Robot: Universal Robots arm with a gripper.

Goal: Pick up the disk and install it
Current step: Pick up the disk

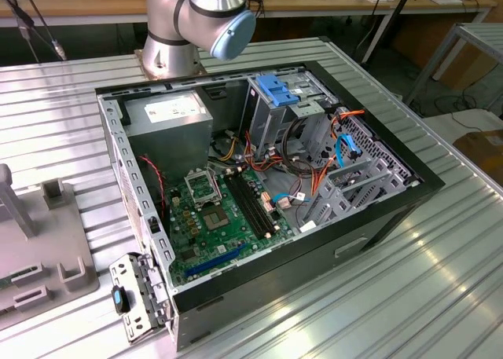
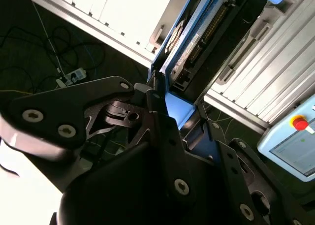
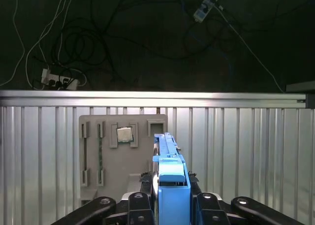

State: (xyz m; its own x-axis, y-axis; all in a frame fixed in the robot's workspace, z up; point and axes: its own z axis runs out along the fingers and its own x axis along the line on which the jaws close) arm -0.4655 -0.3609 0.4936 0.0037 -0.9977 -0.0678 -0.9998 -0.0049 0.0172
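In both wrist views my gripper (image 3: 171,198) is shut on the disk (image 3: 170,173), a flat dark drive with bright blue side rails. The first wrist view shows it edge-on, held above the ribbed metal table. My black fingers (image 3: 139,200) press on it from both sides. In the second wrist view the disk (image 2: 197,43) reaches away from the gripper (image 2: 172,112), its dark face and connector side showing. The open computer case (image 1: 126,170) lies on the table in the exterior view, with the metal drive cage and its light-blue latch plate (image 1: 277,88) at the far side.
A grey fixture plate (image 3: 123,156) with slots and a small square chip (image 3: 124,135) lies on the table below the disk; the exterior view has this plate (image 1: 39,249) at its left. The arm's base (image 1: 196,21) stands behind the case. Cables lie on the floor beyond the table edge (image 3: 157,98).
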